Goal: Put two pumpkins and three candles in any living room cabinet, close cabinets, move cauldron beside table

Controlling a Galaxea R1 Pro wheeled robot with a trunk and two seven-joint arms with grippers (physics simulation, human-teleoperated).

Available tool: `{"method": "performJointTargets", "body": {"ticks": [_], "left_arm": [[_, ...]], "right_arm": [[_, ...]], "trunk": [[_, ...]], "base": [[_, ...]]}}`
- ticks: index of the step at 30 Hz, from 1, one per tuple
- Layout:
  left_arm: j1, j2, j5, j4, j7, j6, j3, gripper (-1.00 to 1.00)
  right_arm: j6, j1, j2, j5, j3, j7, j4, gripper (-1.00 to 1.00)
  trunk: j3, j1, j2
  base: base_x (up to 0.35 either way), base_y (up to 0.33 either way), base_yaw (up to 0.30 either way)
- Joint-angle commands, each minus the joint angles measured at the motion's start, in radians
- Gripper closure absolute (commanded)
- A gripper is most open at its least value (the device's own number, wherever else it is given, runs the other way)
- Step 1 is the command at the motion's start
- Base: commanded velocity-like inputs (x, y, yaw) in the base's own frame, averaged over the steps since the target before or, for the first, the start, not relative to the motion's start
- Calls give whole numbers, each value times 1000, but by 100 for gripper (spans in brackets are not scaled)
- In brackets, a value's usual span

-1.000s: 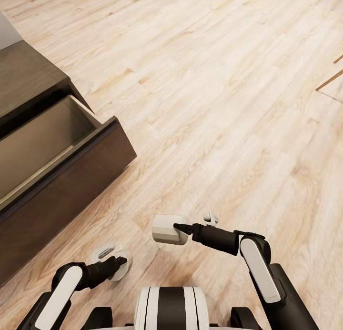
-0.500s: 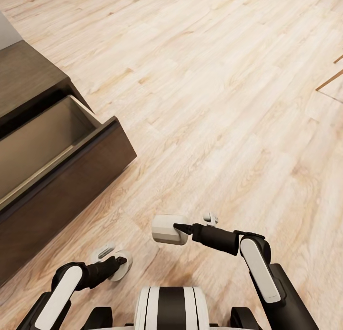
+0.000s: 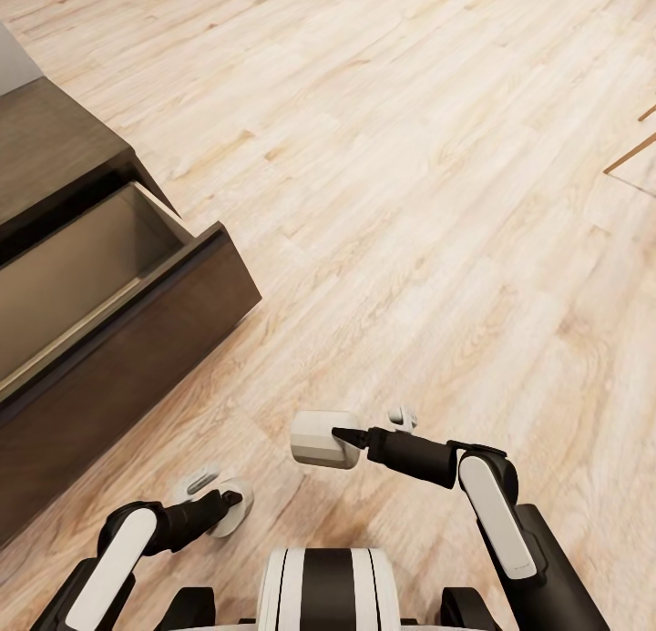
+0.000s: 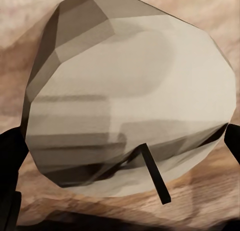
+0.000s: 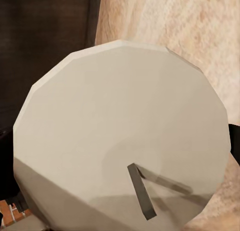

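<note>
The right gripper (image 3: 339, 437) is clamped on a short pale grey-white cylindrical candle (image 3: 319, 438), which it holds on its side above the light wooden plank floor (image 3: 410, 203), just ahead of the robot's white and black trunk (image 3: 326, 587). In the right wrist view that candle's flat round end (image 5: 122, 136) faces the camera with a thin dark wick (image 5: 141, 191) lying against it, and the black fingertips (image 5: 234, 146) show at either edge of the candle.

The left gripper (image 3: 232, 501) is closed on a second stubby pale candle (image 3: 233, 513), held low near the floor at the robot's left. In the left wrist view this candle (image 4: 130, 101) sits between the dark fingers (image 4: 11, 156), its dark wick (image 4: 154, 173) pointing out of its end.

To the robot's left stands the long, low dark-brown wood cabinet (image 3: 55, 148) with one drawer (image 3: 137, 340) pulled out, its pale beige inside (image 3: 73, 276) open to view. Both candles are outside the drawer, the one in the left gripper near its dark front panel and the one in the right gripper farther to the right.
</note>
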Motion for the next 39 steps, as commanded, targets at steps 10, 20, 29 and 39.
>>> {"method": "performJointTargets", "body": {"ticks": [10,20,29,39], "left_arm": [[0,3,-17,23,10,8,2,100],[0,13,-7,17,-37,10,11,100],[2,71,2,6,-139,25,51,100],[9,74,4,-12,-143,83,124,100]], "right_arm": [[1,-1,0,12,0,9,1,100],[-4,0,0,14,0,8,4,100],[-11,-1,3,14,-3,7,17,100],[-45,0,2,15,-78,9,47,100]], "trunk": [[15,-2,1],[54,-6,3],[88,-10,5],[127,-15,8]], "base": [[0,0,0],[0,0,0],[0,0,0],[0,0,0]]}}
